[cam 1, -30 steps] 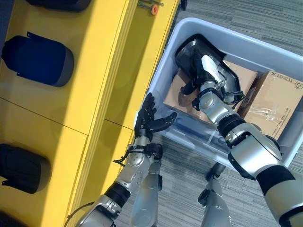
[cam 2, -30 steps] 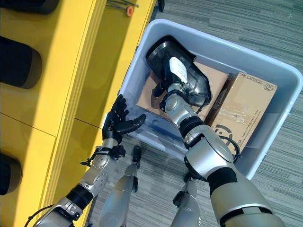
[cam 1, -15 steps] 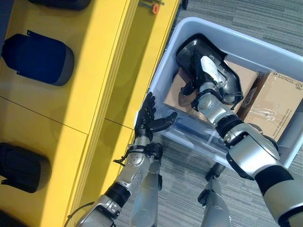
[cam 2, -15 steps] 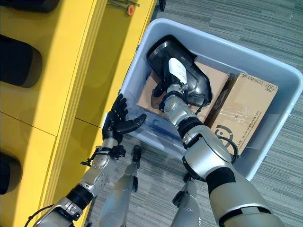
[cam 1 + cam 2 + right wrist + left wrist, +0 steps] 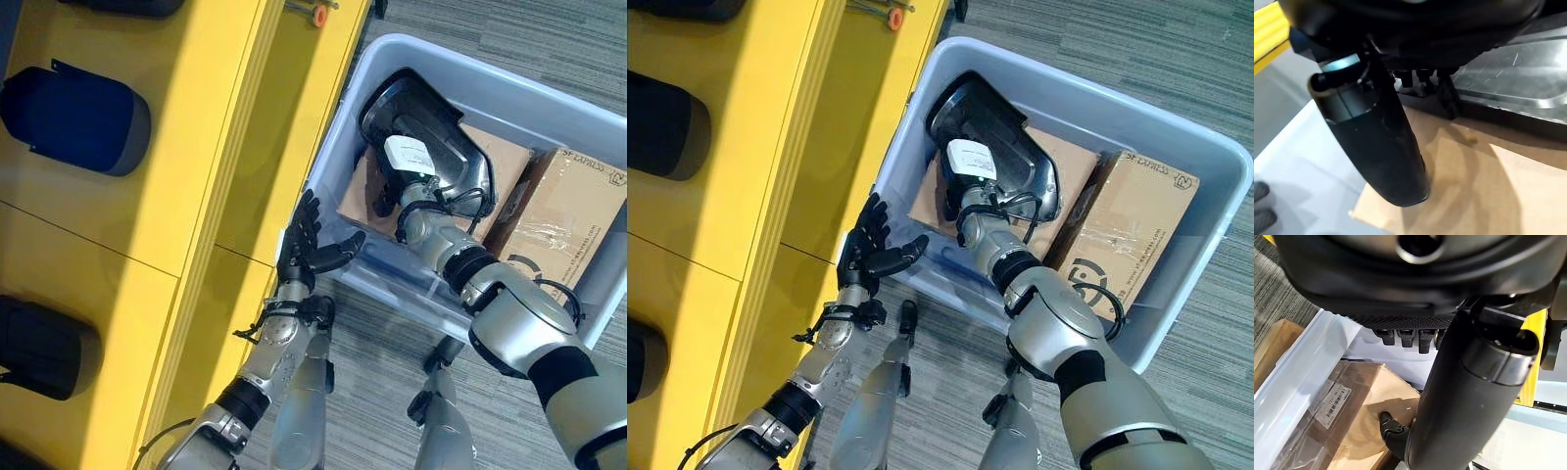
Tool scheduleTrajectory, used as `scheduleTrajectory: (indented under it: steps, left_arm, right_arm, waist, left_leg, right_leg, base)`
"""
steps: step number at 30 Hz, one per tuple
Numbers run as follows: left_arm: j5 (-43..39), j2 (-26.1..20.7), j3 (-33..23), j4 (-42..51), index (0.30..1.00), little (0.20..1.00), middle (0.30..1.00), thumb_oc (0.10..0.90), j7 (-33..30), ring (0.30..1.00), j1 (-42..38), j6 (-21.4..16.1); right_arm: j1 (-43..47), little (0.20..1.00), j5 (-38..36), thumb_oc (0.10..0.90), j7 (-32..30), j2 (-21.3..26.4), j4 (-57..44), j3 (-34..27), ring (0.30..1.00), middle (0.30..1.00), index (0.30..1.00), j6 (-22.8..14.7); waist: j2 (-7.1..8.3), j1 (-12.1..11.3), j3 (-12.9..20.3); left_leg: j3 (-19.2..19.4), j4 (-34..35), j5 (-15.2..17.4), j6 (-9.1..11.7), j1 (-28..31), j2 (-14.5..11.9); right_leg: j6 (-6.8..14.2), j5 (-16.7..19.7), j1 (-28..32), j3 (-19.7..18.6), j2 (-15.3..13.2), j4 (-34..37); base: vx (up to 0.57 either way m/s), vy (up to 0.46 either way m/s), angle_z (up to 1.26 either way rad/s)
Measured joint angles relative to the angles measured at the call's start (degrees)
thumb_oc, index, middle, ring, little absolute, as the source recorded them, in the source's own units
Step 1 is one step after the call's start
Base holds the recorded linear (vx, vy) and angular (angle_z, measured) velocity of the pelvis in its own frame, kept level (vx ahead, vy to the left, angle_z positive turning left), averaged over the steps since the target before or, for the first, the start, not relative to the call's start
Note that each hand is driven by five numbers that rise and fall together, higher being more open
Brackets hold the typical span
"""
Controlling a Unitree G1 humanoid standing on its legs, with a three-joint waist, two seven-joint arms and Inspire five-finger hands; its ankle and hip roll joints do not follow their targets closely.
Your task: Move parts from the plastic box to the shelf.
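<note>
Black part (image 5: 994,162) in plastic box (image 5: 1176,137), right hand (image 5: 965,201) fingers hidden beneath; left hand (image 5: 872,253) open.

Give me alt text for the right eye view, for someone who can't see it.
The robot's right hand reaches into a pale plastic box on grey carpet, at the edge of a large black part that lies on cardboard boxes. Its left hand hovers open over the box's near left corner, beside a yellow shelf holding other dark parts.
</note>
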State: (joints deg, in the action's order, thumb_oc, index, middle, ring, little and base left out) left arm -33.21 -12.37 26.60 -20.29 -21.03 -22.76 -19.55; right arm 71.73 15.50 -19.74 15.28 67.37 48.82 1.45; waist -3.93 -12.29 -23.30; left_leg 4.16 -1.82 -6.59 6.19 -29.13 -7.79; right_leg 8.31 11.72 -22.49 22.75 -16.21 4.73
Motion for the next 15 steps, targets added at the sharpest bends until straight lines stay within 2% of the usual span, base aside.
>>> scheduleTrajectory:
  steps: [5, 12, 15]
  left_arm:
    - [0.39, -0.18, -1.19, 0.93, 1.0, 1.0, 1.0, 0.9, 0.02, 1.0, 1.01, -0.73]
    - [0.39, -0.25, -2.35, 1.12, 1.0, 1.0, 1.0, 0.9, 0.04, 1.0, 1.22, -0.87]
    - [0.39, -0.26, -2.99, 1.31, 1.0, 1.0, 1.0, 0.9, 0.07, 1.0, 1.23, -0.92]
  right_arm:
    - [-0.32, 1.0, 0.42, 0.9, 1.03, 0.44, -2.13, 0.02, 1.0, 1.0, 1.0, 0.02]
    - [-0.5, 1.0, 3.03, 0.9, 2.26, 0.89, -2.58, 0.02, 1.0, 1.0, 1.0, -0.03]
    - [-1.35, 1.0, 4.64, 0.9, 2.57, 1.83, -4.22, 0.02, 1.0, 1.0, 1.0, -0.19]
  waist:
    - [1.18, 0.6, -0.7]
    - [1.59, 1.42, -0.93]
    - [2.23, 1.58, -1.3]
  left_leg:
    - [0.05, -0.05, -0.01, -0.01, 0.11, -0.02]
    - [0.11, -0.1, -0.19, -0.2, 0.27, -0.04]
    - [0.18, -0.25, -0.19, -0.2, 0.32, -0.04]
  right_leg:
    - [0.0, 0.0, 0.0, -0.12, -0.02, -0.19]
    - [0.0, 0.0, -0.06, -0.27, -0.09, -0.62]
    - [-0.01, 0.01, -0.1, -0.44, -0.15, -0.81]
  base:
    - [0.0, 0.0, 0.0]
    - [0.0, 0.0, 0.0]
    - [0.0, 0.0, 0.0]
